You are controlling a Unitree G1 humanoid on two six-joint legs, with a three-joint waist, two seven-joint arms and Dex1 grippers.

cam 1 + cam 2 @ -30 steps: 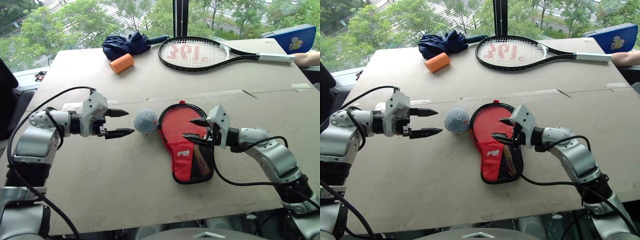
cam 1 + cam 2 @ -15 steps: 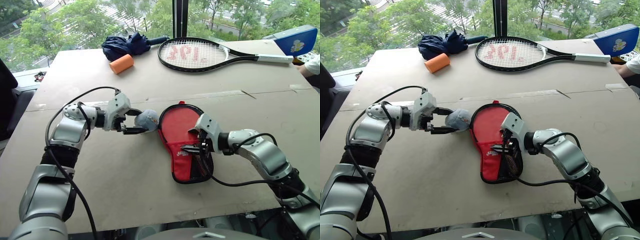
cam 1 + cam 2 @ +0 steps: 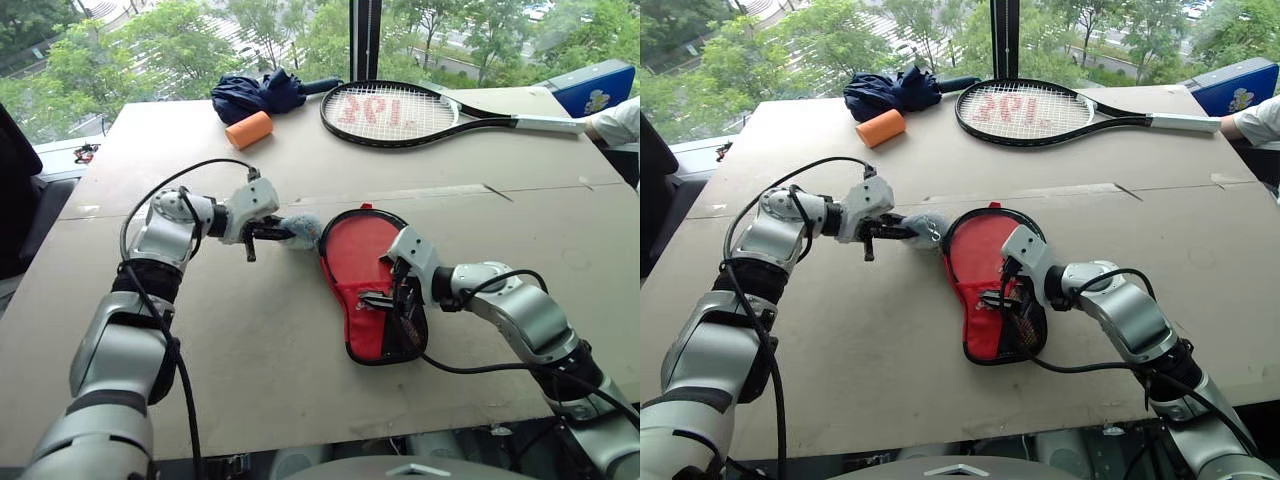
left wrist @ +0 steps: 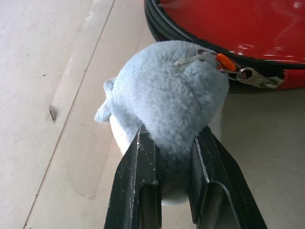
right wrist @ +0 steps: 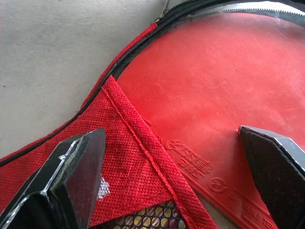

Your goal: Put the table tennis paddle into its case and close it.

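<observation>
The case (image 3: 372, 335) lies flat on the table, clear side up, with its red panel (image 5: 124, 157) and mesh pocket towards me. The table tennis paddle's red face (image 3: 355, 255) shows through the clear plastic; its handle is hidden under the panel. A pale blue plush ball (image 4: 167, 95) hangs on the zip pull (image 4: 248, 76) at the case's left rim. My left gripper (image 4: 174, 133) is shut on this plush ball (image 3: 300, 228). Just above the case's middle, my right gripper (image 3: 385, 283) is open, one finger over the panel and one over the paddle face (image 5: 214, 90).
A large tennis racket (image 3: 400, 110), an orange cylinder (image 3: 248, 130) and a dark blue folded umbrella (image 3: 258, 92) lie at the table's far side. A blue bag (image 3: 595, 88) and a person's sleeve (image 3: 618, 122) are at the far right.
My left gripper moved right to the plush ball and shut on it. My right gripper sank onto the case and its fingers spread wider.
</observation>
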